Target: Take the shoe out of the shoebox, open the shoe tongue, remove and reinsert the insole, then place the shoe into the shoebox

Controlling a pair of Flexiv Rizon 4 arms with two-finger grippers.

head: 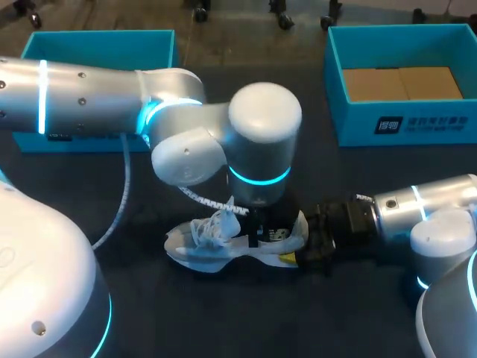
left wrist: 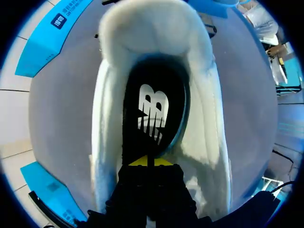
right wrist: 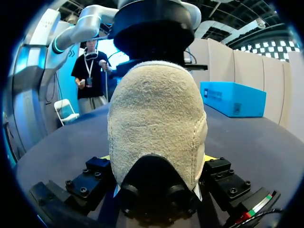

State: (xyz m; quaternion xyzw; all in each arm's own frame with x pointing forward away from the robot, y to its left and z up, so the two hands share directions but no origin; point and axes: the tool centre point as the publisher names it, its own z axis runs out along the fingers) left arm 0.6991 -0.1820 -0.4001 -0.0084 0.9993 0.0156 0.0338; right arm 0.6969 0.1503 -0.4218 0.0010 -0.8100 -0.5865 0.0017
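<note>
A white shoe (head: 216, 242) lies on the dark table with its toe to the left. My left arm comes down over it from above. In the left wrist view the left gripper (left wrist: 152, 162) is shut, its yellow tips pinching the near edge of the black insole (left wrist: 152, 109) inside the shoe's (left wrist: 204, 118) opening. My right gripper (head: 302, 242) is at the heel. In the right wrist view it (right wrist: 159, 159) is shut on the fuzzy heel (right wrist: 156, 109), one finger on each side. An open teal shoebox (head: 358, 127) stands at the back right.
A second teal box (head: 97, 45) stands at the back left, partly behind my left arm. The right box holds brown cardboard (head: 402, 82). A cable (head: 123, 186) hangs from the left arm toward the table.
</note>
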